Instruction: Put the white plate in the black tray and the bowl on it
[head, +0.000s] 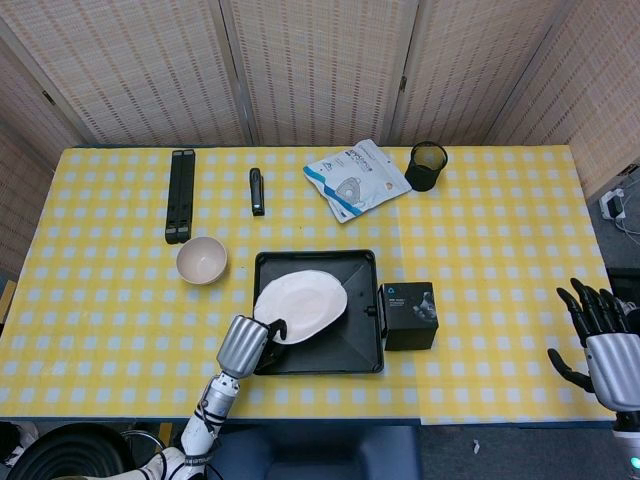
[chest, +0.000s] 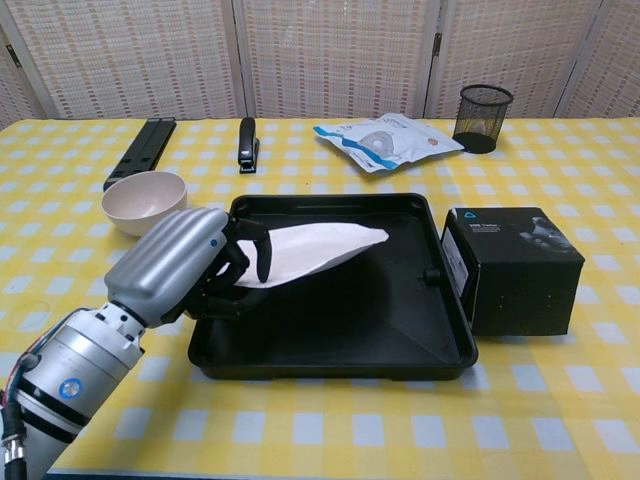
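Note:
The white plate (head: 303, 305) (chest: 320, 247) hangs tilted over the black tray (head: 350, 340) (chest: 340, 320), inside its rim. My left hand (head: 248, 344) (chest: 185, 262) grips the plate's near left edge at the tray's left side. The beige bowl (head: 202, 259) (chest: 144, 201) stands on the table to the left of the tray, apart from the hand. At the table's front right edge my right hand (head: 605, 340) is open with spread fingers, holding nothing; the chest view does not show it.
A black box (head: 409, 315) (chest: 512, 269) touches the tray's right side. Further back lie a mask packet (head: 356, 179) (chest: 385, 139), a mesh cup (head: 427, 165) (chest: 484, 118), a stapler (head: 257, 190) (chest: 246, 144) and a long black bar (head: 180, 195) (chest: 139, 151).

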